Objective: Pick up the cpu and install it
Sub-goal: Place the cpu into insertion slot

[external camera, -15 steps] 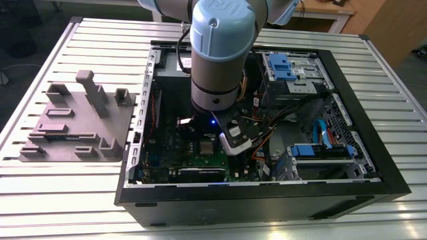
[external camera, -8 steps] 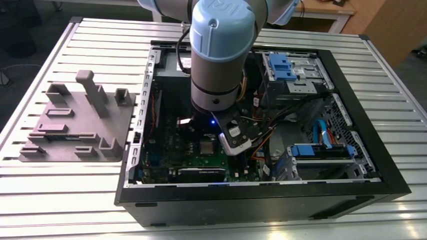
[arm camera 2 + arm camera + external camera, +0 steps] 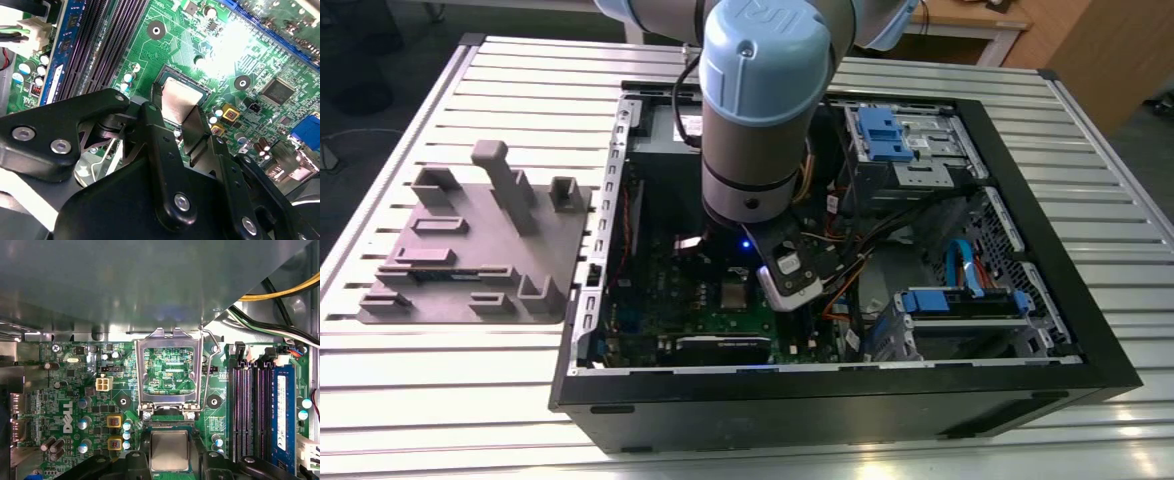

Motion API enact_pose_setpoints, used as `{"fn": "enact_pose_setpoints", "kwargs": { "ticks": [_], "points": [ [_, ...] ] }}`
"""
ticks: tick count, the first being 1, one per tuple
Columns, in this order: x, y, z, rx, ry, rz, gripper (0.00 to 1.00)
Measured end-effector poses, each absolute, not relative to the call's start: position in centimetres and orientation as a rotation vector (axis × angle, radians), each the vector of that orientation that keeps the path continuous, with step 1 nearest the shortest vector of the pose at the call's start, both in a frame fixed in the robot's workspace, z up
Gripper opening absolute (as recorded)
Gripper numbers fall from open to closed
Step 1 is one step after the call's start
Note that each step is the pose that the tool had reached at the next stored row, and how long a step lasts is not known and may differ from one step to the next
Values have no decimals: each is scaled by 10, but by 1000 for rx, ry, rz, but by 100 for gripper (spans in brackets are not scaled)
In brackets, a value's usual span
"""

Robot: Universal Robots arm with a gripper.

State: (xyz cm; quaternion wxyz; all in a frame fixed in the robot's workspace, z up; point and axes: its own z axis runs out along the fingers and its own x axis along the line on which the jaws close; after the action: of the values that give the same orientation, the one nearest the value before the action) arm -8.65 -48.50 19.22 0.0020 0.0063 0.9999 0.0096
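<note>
Install step: gripper [image 3: 171, 460] clenched on the cpu [image 3: 170, 446], low over the socket [image 3: 167, 425], load frame [image 3: 170, 367] flipped open; prob. not seated yet, hard to tell. Next move needs it flat & square.

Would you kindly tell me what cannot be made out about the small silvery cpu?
Second wrist view: near edge of the silvery square cpu, hidden behind the black gripper.
Both wrist views: whether it is fully seated; the gripper covers the sides of the dark socket.
Exterior view: cpu too small for detail, under the grey-blue arm.
</note>
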Motion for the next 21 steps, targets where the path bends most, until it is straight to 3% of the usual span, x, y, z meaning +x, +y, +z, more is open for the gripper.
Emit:
{"fn": "enact_pose_setpoints", "kwargs": {
  "ticks": [21],
  "points": [
    [-87, -485, 191, 36, 3137, 32, 42]
  ]
}}
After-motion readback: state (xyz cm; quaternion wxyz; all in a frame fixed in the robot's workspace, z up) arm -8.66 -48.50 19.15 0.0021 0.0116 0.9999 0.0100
